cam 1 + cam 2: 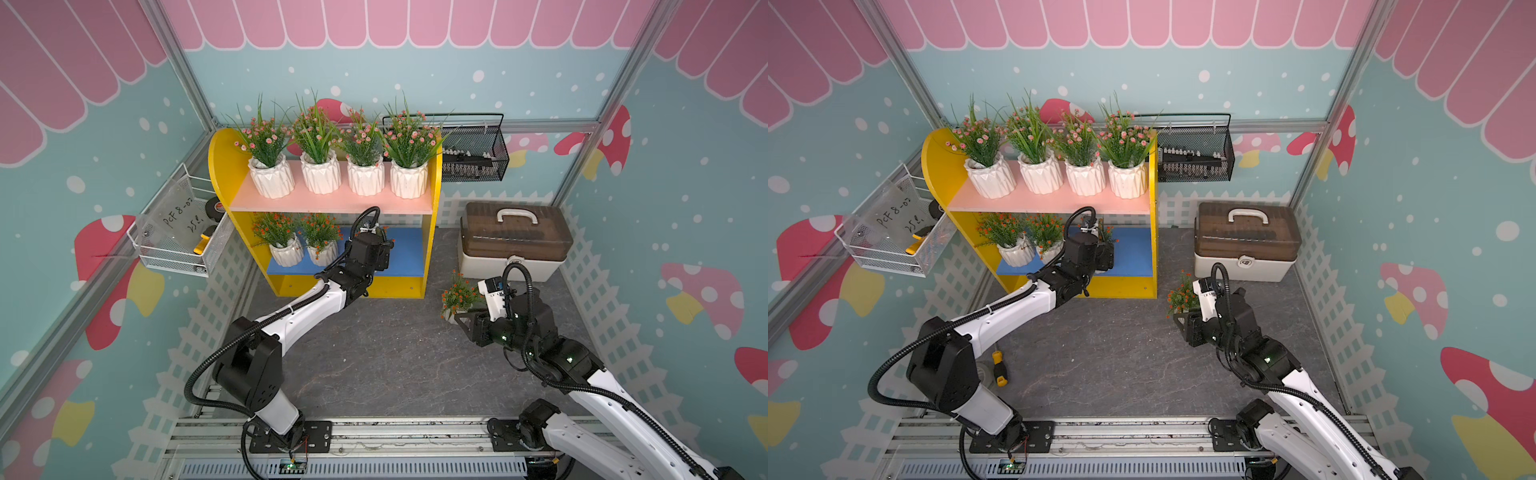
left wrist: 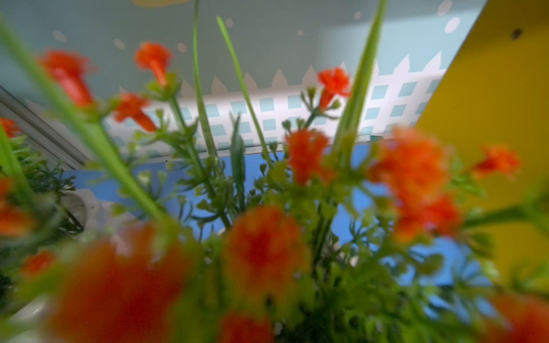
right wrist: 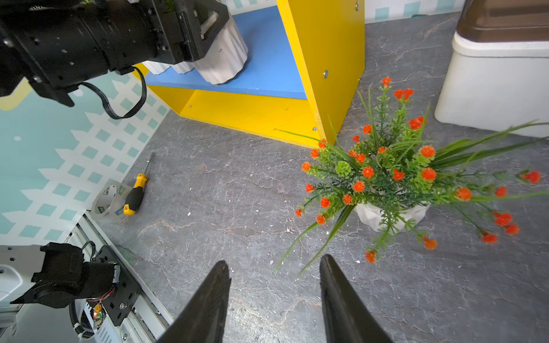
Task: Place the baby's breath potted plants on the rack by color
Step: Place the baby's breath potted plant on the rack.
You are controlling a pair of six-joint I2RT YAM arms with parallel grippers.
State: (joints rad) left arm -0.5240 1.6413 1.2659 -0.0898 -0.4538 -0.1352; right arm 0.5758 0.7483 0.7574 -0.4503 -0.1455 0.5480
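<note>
Left jaws clamped tight on the rim of an orange-red plant's white pot [image 3: 221,56], down at the blue lower board [image 3: 267,59] of the rack [image 1: 432,232]; whether the base has touched the board, I can't call; a rim grip looks chosen to keep the sprigs under the pink upper board [image 1: 332,203]; it goes in beside the two orange-red plants [image 1: 286,253] at the rack's left end, colour with colour; four pink plants [image 1: 320,178] line the upper board; right jaws parted about halfway, empty, touching nothing; a few leaf tips reach toward the gap; just ahead, the last orange-red plant [image 3: 389,213] stands upright on the worktop [image 1: 395,353], just off the rack's right side panel; I'd say that's the line-up for the final pick.
</note>
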